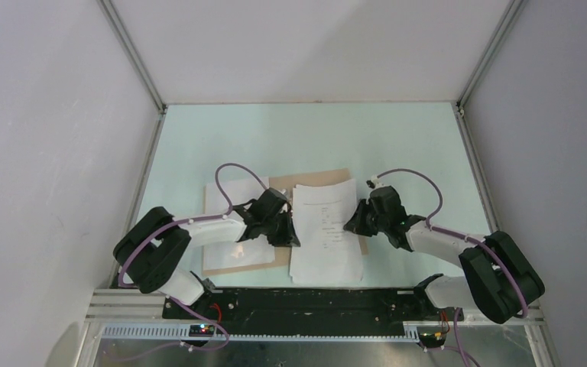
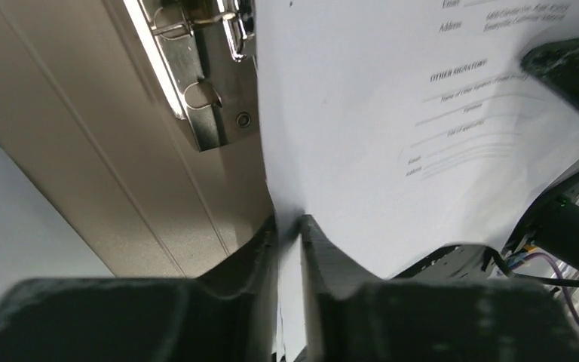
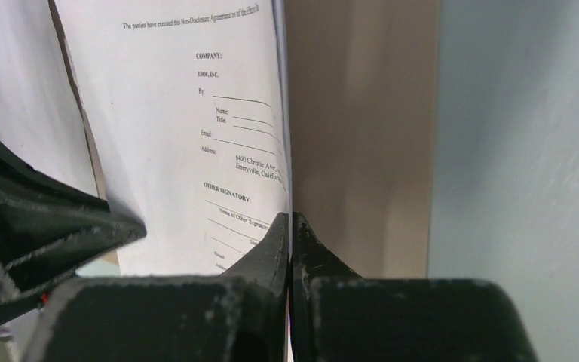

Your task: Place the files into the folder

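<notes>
The tan folder (image 1: 317,177) lies open on the table, its metal spine clip (image 2: 211,68) beside the files' left edge. The files (image 1: 325,229), white printed sheets, rest on the folder's right half and overhang its near edge. My left gripper (image 1: 289,229) is at the files' left edge. In the left wrist view its fingers (image 2: 288,220) stand a narrow gap apart, with the sheet (image 2: 362,113) passing between them. My right gripper (image 1: 349,224) is at the files' right edge. Its jaws (image 3: 292,215) are shut on that paper edge (image 3: 181,136), over the folder board (image 3: 354,113).
A white sheet or sleeve (image 1: 225,202) covers the folder's left half. The pale green table (image 1: 306,138) is boxed in by white walls on three sides. The black base rail (image 1: 306,302) runs along the near edge.
</notes>
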Controlling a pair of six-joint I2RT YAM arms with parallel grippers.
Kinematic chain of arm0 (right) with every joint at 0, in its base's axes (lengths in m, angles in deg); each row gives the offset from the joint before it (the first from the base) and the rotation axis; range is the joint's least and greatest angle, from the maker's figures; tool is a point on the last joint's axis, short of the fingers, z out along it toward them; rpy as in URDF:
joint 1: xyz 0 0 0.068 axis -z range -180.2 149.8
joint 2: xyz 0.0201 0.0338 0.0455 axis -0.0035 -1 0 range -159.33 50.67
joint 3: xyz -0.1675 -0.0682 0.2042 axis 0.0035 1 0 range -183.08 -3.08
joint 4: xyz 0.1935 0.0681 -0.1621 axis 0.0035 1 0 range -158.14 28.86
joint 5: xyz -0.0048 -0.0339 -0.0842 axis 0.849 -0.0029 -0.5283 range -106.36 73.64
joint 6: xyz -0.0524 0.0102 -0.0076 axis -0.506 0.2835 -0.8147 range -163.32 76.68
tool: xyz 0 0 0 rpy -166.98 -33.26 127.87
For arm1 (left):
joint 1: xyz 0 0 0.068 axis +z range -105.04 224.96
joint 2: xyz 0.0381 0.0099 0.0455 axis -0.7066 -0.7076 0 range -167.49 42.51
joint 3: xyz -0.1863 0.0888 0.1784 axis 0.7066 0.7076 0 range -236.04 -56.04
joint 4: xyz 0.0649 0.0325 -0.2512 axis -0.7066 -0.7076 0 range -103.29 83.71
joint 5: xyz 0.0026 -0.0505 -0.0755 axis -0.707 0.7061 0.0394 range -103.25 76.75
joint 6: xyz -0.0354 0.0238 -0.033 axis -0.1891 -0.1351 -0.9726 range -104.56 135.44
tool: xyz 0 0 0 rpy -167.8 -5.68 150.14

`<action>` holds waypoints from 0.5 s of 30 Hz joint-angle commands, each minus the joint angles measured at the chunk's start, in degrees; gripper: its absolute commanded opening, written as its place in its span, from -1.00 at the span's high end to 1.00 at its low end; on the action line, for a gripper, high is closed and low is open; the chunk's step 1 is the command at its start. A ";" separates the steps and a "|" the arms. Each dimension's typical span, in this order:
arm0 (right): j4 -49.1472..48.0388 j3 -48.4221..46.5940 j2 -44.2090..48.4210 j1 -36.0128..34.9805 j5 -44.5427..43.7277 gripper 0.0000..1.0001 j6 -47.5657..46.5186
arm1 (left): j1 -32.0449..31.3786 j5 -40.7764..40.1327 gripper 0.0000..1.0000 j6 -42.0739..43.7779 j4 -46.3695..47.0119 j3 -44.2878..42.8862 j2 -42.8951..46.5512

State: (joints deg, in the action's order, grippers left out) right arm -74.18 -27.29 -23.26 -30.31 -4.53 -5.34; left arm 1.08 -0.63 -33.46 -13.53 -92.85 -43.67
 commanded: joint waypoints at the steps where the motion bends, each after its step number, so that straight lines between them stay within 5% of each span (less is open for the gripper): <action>1: 2.17 -6.43 -1.21 0.77 -6.16 1.00 -6.77 | -0.16 -2.81 0.30 2.89 -5.83 -3.12 0.50; 7: 4.98 -12.35 -6.23 0.38 -10.39 1.00 -12.39 | 0.00 -6.54 0.09 4.94 -12.92 -5.58 4.12; 15: 4.67 -16.50 -10.53 -0.66 -10.06 1.00 -16.20 | 6.34 -15.92 0.18 5.90 -21.92 -9.63 9.11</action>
State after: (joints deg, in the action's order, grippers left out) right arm -69.42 -41.08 -32.35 -30.42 -13.23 -17.65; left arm 3.49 -9.59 -28.98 -30.19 -99.54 -37.46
